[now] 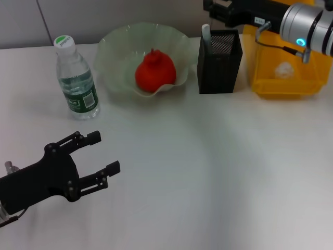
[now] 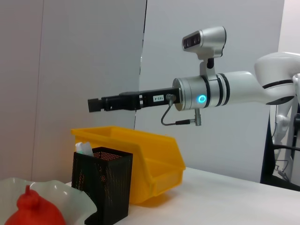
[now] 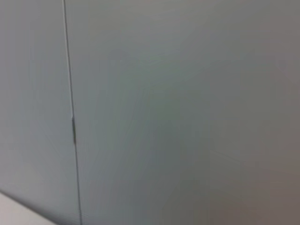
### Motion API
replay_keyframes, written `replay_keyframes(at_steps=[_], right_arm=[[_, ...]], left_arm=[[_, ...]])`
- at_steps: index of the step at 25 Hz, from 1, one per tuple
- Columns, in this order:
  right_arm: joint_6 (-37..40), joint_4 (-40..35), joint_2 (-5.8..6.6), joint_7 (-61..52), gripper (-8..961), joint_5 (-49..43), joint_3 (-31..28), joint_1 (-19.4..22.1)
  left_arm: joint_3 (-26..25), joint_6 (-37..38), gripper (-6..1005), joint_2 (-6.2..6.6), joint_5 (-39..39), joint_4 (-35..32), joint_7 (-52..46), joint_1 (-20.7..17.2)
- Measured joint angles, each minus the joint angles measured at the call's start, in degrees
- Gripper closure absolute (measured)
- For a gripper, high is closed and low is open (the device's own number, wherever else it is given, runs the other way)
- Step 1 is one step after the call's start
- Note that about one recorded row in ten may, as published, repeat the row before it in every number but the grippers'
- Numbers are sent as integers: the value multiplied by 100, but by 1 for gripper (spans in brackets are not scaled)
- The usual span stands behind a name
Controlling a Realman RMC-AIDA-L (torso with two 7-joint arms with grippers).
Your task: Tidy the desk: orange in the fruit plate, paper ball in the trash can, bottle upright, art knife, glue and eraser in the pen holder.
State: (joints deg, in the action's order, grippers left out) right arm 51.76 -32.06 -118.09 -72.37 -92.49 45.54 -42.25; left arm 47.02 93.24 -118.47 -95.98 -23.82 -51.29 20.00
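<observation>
Already most of the desk's items were found in place. The orange (image 1: 155,71), red-orange with a small stem, lay in the pale scalloped fruit plate (image 1: 112,47) at the far middle of the table (image 1: 208,177). The bottle (image 1: 75,78) stood upright at the far left, cap on, just beside the plate. A crumpled paper ball (image 1: 284,70) lay inside the yellow bin (image 1: 283,86) serving as trash can at the far right. Between plate and bin stood the black mesh pen holder (image 1: 220,61), with one white item (image 1: 206,31) protruding at its far left corner; whether that was the glue or the eraser could not be told, and no art knife was made out anywhere.

The left gripper (image 1: 101,153) was held low over the near left of the table, its fingers spread apart and empty. The right gripper (image 2: 96,105) was stretched out high above the pen holder and bin; whether anything was held there could not be told.

As a judgement, the bottle would be light yet top-heavy, its thin plastic wall yielding under pressure, so it would best be taken around the labelled middle. The orange would be firm and round, apt to roll, and best gripped across its widest part. The mesh holder looked light and easily tipped, so items would best be lowered straight in from above.
</observation>
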Motion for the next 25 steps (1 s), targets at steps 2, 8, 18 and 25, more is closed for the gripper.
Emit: replay_keyframes(at_steps=[2, 8, 18, 25], right_arm=[[70, -362, -53, -194, 454, -5, 73, 174], [360, -2129, -96, -1343, 415, -10, 963, 1185], [2307, -4128, -91, -1846, 352, -62, 1057, 2955], [4380, -3858, -81, -1694, 179, -1003, 196, 3281]], left_arm=[[0, 10, 192, 0, 0, 0, -2, -2], [-10, 35, 192, 22, 29, -1, -65, 1], [-15, 54, 193, 87, 9, -182, -714, 63], [0, 175, 193, 213, -176, -191, -915, 150]])
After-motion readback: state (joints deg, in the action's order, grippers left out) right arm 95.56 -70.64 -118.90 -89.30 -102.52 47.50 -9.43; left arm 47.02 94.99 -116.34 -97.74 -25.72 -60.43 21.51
